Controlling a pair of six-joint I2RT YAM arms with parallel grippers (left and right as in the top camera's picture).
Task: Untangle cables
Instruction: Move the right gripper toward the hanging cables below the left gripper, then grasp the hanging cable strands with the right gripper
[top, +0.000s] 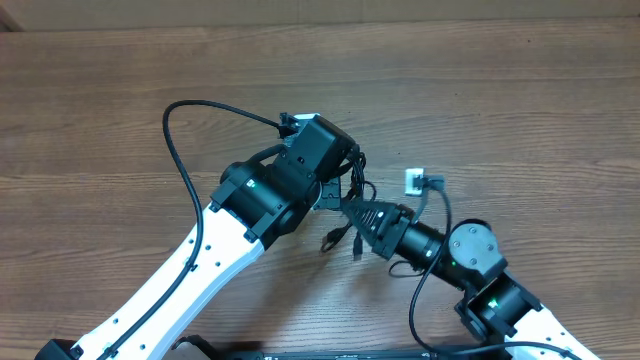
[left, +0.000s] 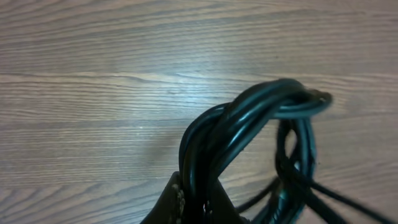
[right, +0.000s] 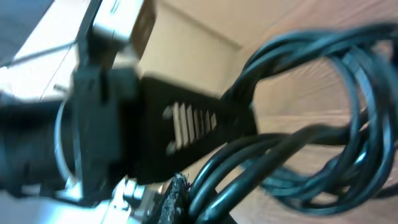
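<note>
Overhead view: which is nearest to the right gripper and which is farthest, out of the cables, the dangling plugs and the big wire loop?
1. cables: held in the right gripper, at the middle of the table.
2. plugs: hanging just below it, toward the front edge.
3. wire loop: far out to the left.

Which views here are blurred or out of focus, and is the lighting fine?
Left wrist: table grain sharp, cables up close a little soft, with mild glints. Right wrist: worst, heavily blurred, though the cables' separate strands still show, a pale washed-out patch at top. Overhead: evenly lit, crisp, no glare, no harsh shadows.
</note>
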